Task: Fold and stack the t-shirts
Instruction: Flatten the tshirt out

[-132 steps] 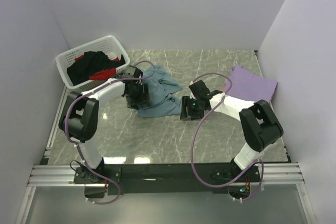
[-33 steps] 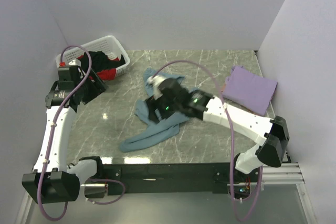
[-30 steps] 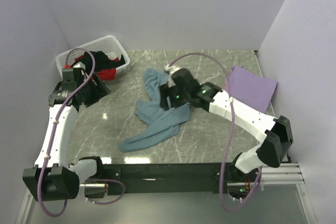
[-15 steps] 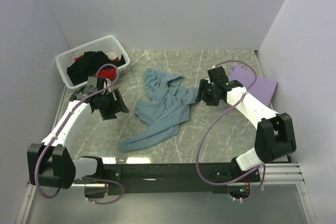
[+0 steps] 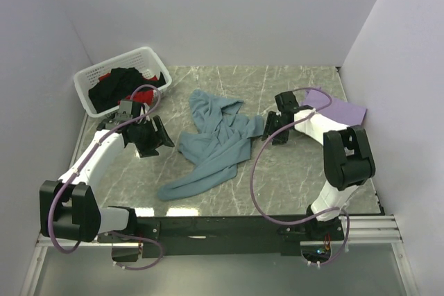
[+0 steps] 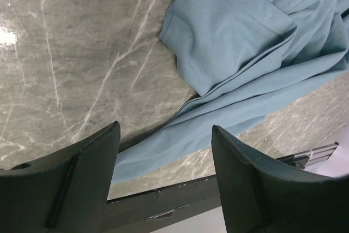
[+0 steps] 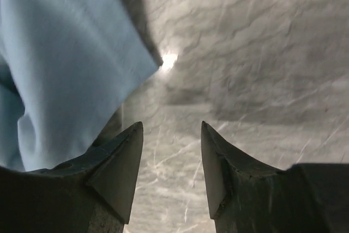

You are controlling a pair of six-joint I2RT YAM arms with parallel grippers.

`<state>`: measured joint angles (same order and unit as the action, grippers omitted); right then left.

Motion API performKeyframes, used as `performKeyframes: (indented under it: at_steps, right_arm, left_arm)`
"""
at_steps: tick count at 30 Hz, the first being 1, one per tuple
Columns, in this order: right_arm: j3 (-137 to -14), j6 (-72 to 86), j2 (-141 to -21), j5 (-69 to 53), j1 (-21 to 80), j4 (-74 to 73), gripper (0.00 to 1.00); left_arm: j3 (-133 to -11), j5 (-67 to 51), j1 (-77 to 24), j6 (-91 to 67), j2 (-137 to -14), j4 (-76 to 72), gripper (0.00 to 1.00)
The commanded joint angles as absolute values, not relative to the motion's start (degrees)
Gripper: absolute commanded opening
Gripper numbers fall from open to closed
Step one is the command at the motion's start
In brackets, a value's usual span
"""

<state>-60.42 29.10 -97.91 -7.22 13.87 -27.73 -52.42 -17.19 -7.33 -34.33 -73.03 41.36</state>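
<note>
One bench point(image 5: 243, 81): grey marbled top, walled on three sides, carrying everything here.
Teal shirt point(image 5: 218, 140): crumpled and unfolded at mid-bench, one long end trailing toward the near-left edge.
Purple shirt point(image 5: 343, 110): lying flat at the far right, apart from the teal shirt, with the right arm passing over its left edge.
Basket point(image 5: 111, 62): white and slotted, in the far-left corner, holding the black shirt point(image 5: 121, 84) and red shirt point(image 5: 104, 76) in a heap.
Left hand point(image 5: 158, 140): released, fingers spread wide with nothing between them; low over the bench just left of the teal shirt.
Right hand point(image 5: 270, 129): released, grasping nothing; fingers apart close over bare bench at the teal shirt's right edge. The cloth lies beside one finger point(image 7: 117, 173); whether it touches, I cannot tell.
</note>
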Motion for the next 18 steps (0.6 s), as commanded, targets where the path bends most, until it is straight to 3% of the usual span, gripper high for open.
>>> performKeyframes:
  at_steps: [1,18]
  right_arm:
    - [-64.4,28.8,-99.6,-8.3,12.9,-24.7,0.53]
    - [-71.0,27.8,-108.5,-10.2,12.8,-24.5,0.42]
  left_arm:
    - [-54.6,-17.0,-7.6,-35.2,-72.9,40.9,0.73]
    - [-55.2,-15.8,-7.6,-35.1,-73.9,41.6,0.74]
